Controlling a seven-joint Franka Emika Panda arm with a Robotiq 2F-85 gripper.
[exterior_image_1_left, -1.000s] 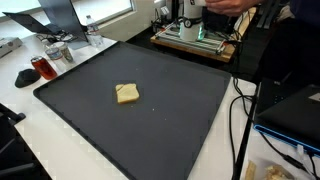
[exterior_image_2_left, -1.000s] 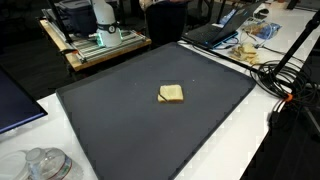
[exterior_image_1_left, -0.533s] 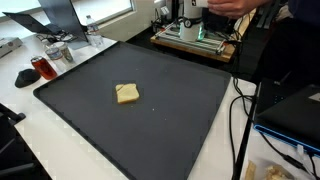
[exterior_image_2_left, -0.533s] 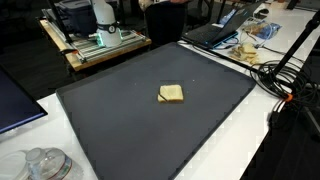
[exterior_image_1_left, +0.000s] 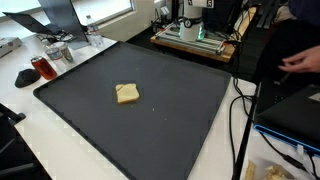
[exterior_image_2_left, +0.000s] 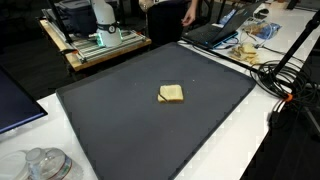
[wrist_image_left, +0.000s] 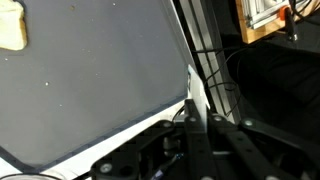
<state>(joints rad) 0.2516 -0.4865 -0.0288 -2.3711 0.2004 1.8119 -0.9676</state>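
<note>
1. Wrist view: the gripper (wrist_image_left: 195, 138) shows only as dark hardware along the bottom edge. Its fingers have just gone from part-open to fully closed, with a thin, pale blade between them.
2. The bread slice (wrist_image_left: 11, 27) sits in the top-left corner of that view, well apart from the gripper. So the fingers closed on the blade and have no grip on the bread.
3. In both exterior views the bread slice (exterior_image_1_left: 127, 93) (exterior_image_2_left: 171, 94) lies flat near the middle of the black mat (exterior_image_1_left: 180, 125). Same spot as a second ago, untouched.
4. The person's hand (exterior_image_1_left: 298, 60) has pulled back from over the wooden stand (exterior_image_1_left: 190, 42) and is now off to the side of the table.
5. Arm pose: no link shows over the mat in either exterior view. The wrist camera looks down at an angle on the mat's edge. My read is that the wrist hangs high, off to the mat's side rather than above the bread.
</note>
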